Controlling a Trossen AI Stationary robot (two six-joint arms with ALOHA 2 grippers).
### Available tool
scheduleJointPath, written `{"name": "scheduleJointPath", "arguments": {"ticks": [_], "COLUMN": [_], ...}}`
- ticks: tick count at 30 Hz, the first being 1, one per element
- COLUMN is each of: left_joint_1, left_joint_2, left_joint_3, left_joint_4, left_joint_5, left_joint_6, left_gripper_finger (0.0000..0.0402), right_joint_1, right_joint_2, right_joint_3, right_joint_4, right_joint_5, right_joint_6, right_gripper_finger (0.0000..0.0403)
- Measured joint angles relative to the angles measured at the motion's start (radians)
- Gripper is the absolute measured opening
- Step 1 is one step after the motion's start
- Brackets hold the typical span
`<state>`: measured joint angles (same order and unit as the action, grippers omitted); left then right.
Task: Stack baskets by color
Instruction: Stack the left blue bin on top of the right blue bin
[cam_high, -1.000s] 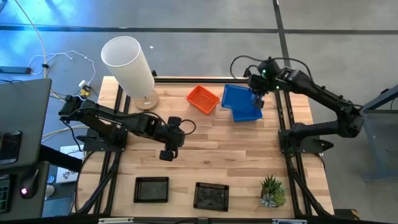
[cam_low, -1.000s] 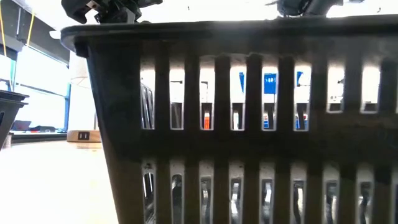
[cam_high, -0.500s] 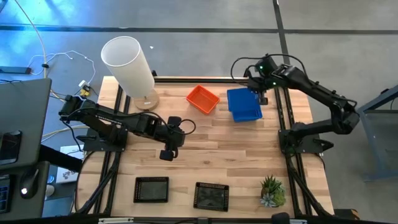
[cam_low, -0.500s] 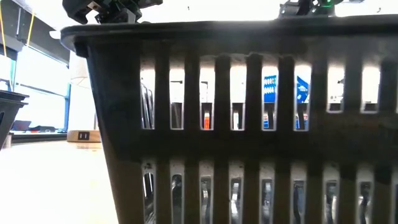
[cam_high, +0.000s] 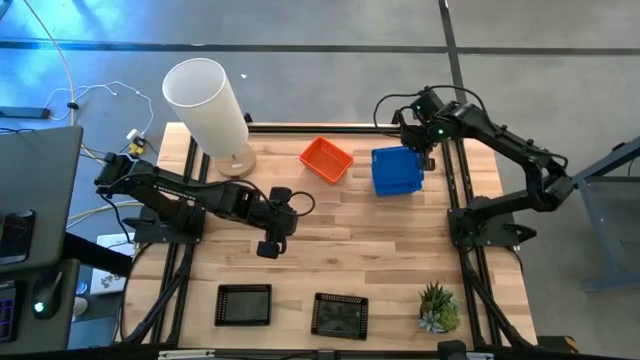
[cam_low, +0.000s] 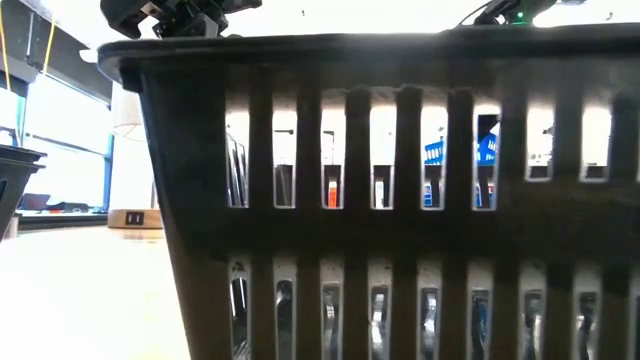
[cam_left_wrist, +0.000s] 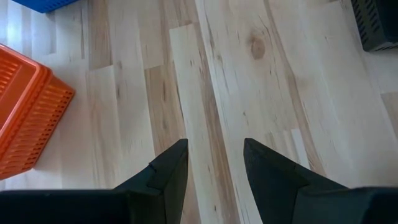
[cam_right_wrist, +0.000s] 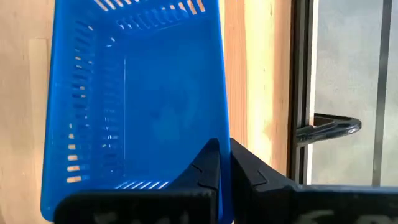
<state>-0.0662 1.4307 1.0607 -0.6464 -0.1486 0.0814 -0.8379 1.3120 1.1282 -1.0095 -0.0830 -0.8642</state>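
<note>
Risk: the right gripper (cam_high: 424, 152) pinches only one thin wall of the blue basket (cam_high: 396, 170), at the far right of the table (cam_high: 300, 215) close to its far edge; such a one-sided hold could, in my judgement, let the basket tilt or slip, or drag it off that edge; any blue baskets nested beneath may shift out of line. The orange basket (cam_high: 326, 159) sits just beside it, apart; two black baskets (cam_high: 244, 303) rest at the near edge.

Fingers: the right pair are clamped tight on the basket's rim wall, one finger inside, one outside; the left gripper (cam_left_wrist: 214, 163) hovers over bare wood at mid-table, fingers parted, holding and touching nothing.
</note>
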Motion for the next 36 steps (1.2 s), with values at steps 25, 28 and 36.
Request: {"name": "scheduleJointPath", "arguments": {"ticks": [25, 28, 36], "left_joint_1": [0.002, 0.002, 0.002], "left_joint_2": [0.000, 0.000, 0.000], "left_joint_3": [0.000, 0.000, 0.000], "left_joint_4": [-0.009, -0.010, -0.012], "left_joint_5": [0.000, 0.000, 0.000], "left_joint_6": [-0.018, -0.019, -0.018], "left_gripper_finger": [0.0142, 0.0142, 0.0142], "right_joint_1": [0.000, 0.000, 0.000], "right_joint_2": [0.142, 0.147, 0.149], "right_joint_3": [0.000, 0.000, 0.000], "right_joint_4": [-0.007, -0.008, -0.007], "right_joint_5": [-0.094, -0.094, -0.091], "right_joint_6": [0.196, 0.245, 0.319], "right_gripper_finger": [0.0000, 0.0000, 0.0000]}}
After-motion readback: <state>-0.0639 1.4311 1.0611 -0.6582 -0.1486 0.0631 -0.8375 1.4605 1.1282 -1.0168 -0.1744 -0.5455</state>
